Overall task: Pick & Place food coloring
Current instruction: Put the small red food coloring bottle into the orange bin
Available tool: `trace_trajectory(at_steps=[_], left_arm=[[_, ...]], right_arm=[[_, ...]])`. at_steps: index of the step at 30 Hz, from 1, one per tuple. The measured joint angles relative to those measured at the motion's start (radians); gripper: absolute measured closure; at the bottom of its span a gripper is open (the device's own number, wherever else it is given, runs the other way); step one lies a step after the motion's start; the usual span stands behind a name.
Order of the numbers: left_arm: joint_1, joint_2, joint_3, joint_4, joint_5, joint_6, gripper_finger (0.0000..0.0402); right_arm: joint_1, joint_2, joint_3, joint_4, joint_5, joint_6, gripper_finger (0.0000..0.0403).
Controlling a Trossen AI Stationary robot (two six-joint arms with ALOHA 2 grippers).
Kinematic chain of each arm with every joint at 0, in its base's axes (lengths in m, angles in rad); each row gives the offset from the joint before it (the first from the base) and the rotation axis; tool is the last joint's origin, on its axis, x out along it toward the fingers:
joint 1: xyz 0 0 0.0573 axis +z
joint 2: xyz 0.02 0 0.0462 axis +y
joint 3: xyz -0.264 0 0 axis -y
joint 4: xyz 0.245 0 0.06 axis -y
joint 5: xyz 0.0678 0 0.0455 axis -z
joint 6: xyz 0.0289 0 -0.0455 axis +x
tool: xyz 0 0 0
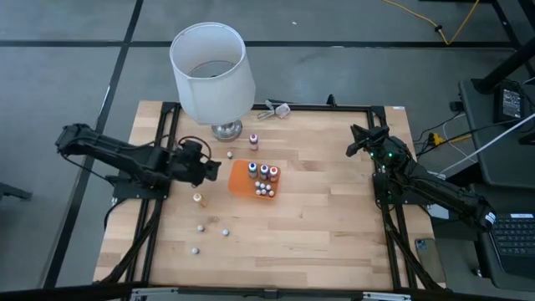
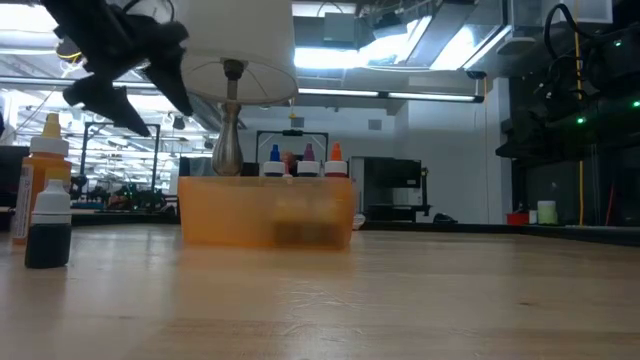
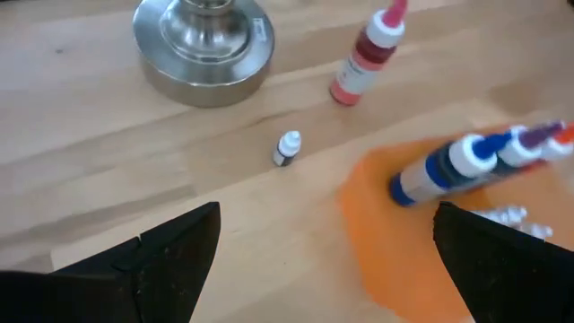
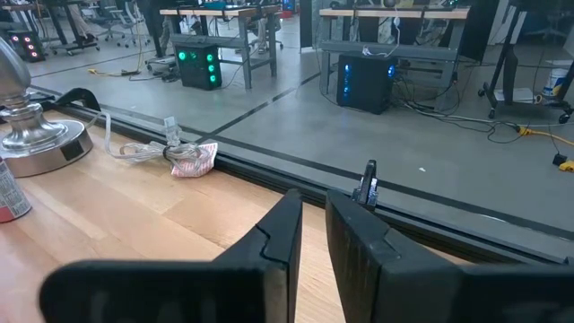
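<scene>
The food coloring bottles are spread about. Several stand in the flat orange tray [image 1: 242, 180] at mid-table, blue and purple ones [image 3: 448, 166] among them. A red bottle [image 1: 253, 142] and a tiny one [image 3: 287, 148] stand near the lamp base. An orange bottle [image 1: 199, 199] and three tiny ones [image 1: 201, 227] stand nearer the front edge. My left gripper [image 1: 216, 170] hovers open and empty just left of the tray, raised above the table [image 2: 130, 70]. My right gripper [image 1: 359, 140] waits shut and empty at the table's far right.
A big white-shaded lamp [image 1: 211, 71] with a metal base [image 3: 202, 45] stands at the far edge, left of centre. A crumpled wrapper [image 4: 184, 157] lies on the far frame rail. Bare wood [image 1: 326, 226] stretches between the tray and the right arm.
</scene>
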Motion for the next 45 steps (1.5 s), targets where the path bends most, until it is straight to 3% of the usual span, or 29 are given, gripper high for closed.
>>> trace_trajectory(at_steps=[11, 17, 23, 29, 35, 45], left_arm=[[0.158, 0.236, 0.010, 0.002, 0.125, -0.251, 0.0010], [0.225, 0.308, 0.010, 0.108, 0.096, -0.285, 0.0010], [0.296, 0.380, 0.010, 0.251, 0.089, -0.159, 0.0010], [0.349, 0.429, 0.010, 0.269, 0.100, 0.066, 0.0010], [0.370, 0.442, 0.010, 0.309, 0.074, 0.106, 0.0010], [0.366, 0.442, 0.010, 0.302, 0.061, -0.206, 0.0010]], right_arm=[[0.000, 0.000, 0.000, 0.000, 0.000, 0.000, 0.0345], [0.000, 0.000, 0.000, 0.000, 0.000, 0.000, 0.0345], [0.000, 0.000, 0.000, 0.000, 0.000, 0.000, 0.0345], [0.000, 0.000, 0.000, 0.000, 0.000, 0.000, 0.0345], [0.000, 0.000, 0.000, 0.000, 0.000, 0.000, 0.0345], [0.000, 0.000, 0.000, 0.000, 0.000, 0.000, 0.0345]])
